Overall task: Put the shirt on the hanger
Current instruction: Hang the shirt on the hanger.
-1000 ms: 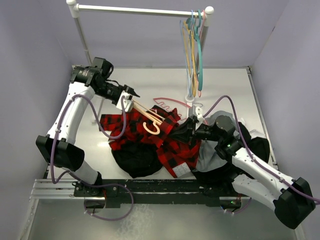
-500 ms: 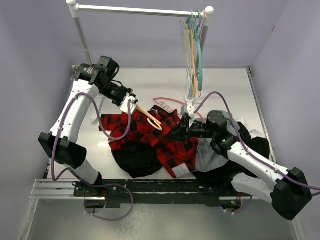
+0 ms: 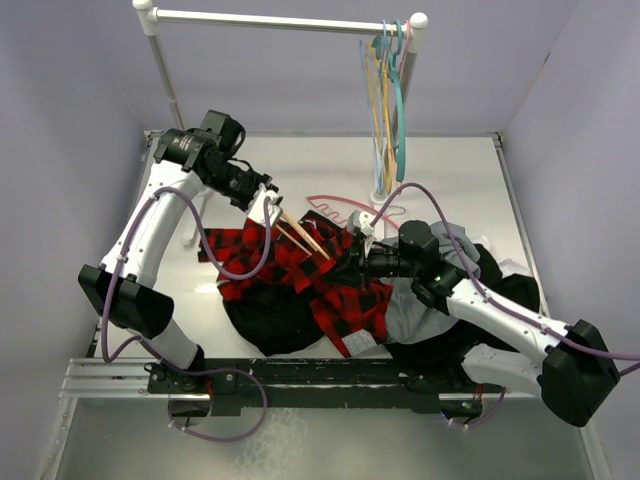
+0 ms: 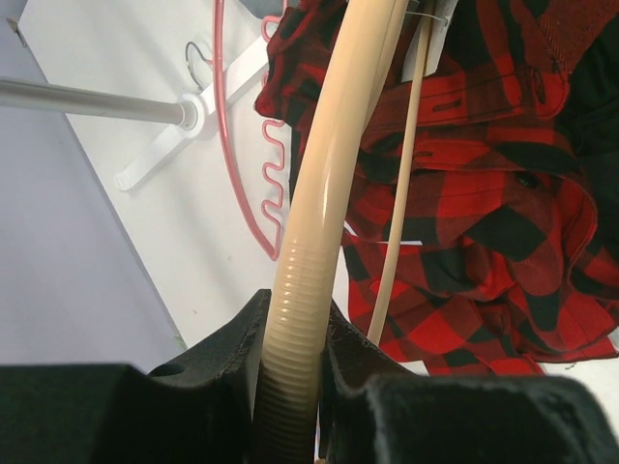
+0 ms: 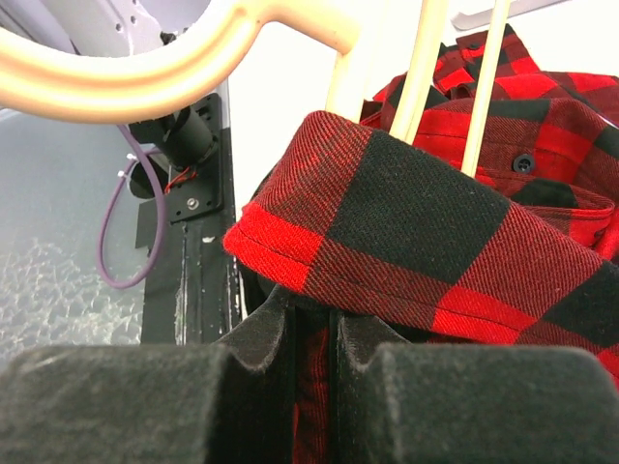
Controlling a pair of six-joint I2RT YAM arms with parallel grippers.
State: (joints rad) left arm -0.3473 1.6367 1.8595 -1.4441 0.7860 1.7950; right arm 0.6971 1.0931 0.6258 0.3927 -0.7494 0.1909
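Observation:
The red-and-black plaid shirt (image 3: 300, 270) lies crumpled mid-table, on top of a black garment. My left gripper (image 3: 266, 205) is shut on the ribbed end of the tan hanger (image 3: 300, 235), whose far end is tucked into the shirt's collar area. In the left wrist view the hanger (image 4: 324, 193) rises from between my jaws over the shirt (image 4: 484, 193). My right gripper (image 3: 355, 262) is shut on a fold of the shirt (image 5: 435, 222); the hanger's hook (image 5: 145, 77) and bars pass just above it.
A pink wavy hanger (image 3: 335, 205) lies on the table behind the shirt. Teal, yellow and blue hangers (image 3: 390, 90) hang from the white rail (image 3: 280, 20). A grey garment (image 3: 410, 310) and black garments (image 3: 270, 320) lie at the right.
My right gripper has moved left, pulling the shirt toward the hanger. My left gripper has barely moved, and the hanger's hook end has gone in under the shirt fabric.

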